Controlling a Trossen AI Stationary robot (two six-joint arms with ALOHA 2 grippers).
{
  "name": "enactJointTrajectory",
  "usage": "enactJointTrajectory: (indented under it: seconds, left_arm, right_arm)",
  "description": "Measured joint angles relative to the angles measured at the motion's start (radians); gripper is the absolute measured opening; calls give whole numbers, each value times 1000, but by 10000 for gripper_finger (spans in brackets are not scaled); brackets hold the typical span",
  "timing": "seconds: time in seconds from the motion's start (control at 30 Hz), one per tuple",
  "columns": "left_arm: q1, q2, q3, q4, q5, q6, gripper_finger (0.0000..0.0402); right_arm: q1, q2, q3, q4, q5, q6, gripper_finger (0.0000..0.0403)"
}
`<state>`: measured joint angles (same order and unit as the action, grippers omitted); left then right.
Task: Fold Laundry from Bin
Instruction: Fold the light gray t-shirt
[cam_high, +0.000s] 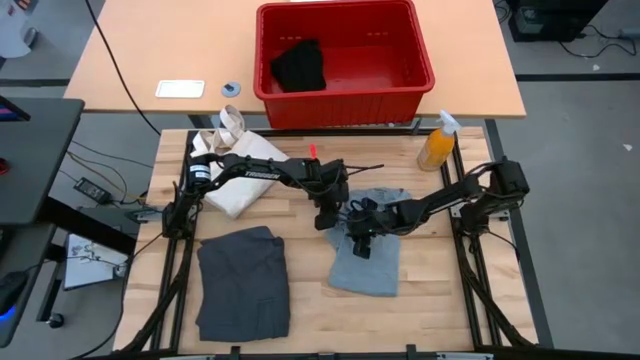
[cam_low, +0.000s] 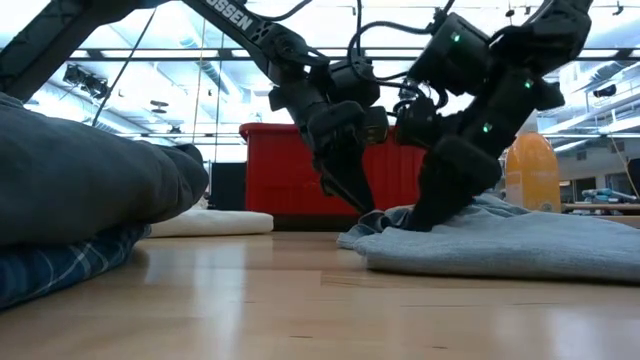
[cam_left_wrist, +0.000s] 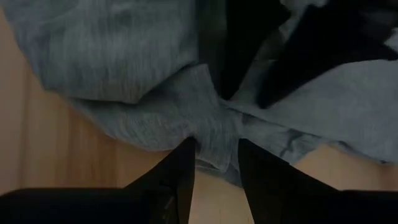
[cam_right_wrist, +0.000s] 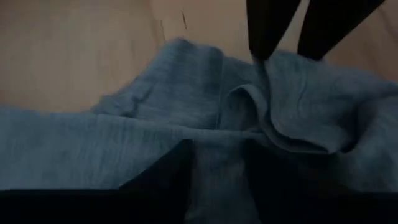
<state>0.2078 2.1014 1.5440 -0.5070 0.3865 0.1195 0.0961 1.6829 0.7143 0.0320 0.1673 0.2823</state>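
L gripper (cam_left_wrist: 214, 163) part open at grey left side; R gripper (cam_right_wrist: 219, 165) narrow, grip unclear. Hem may slip w/ uneven pull.

You have a light grey garment (cam_high: 368, 262) lying crumpled and partly folded on the bench, its far part bunched up. A dark charcoal-grey piece (cam_high: 243, 282) lies folded flat well to its left, resting on a blue-and-white plaid shirt (cam_low: 50, 268). The red bin (cam_high: 345, 105) stands beyond the bench's far edge, upright, with one black piece (cam_high: 299, 66) heaped inside.
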Motion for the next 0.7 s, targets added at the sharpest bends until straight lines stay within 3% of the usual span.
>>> enactJointTrajectory:
  seconds: [0.2,0.7]
  left_arm:
    - [-10,0,0,0,1,-19,127]
    - [-21,0,0,108,22,-86,127]
  right_arm:
    - [-1,30,3,15,0,10,19]
    - [-3,-245,-2,-192,-71,58,14]
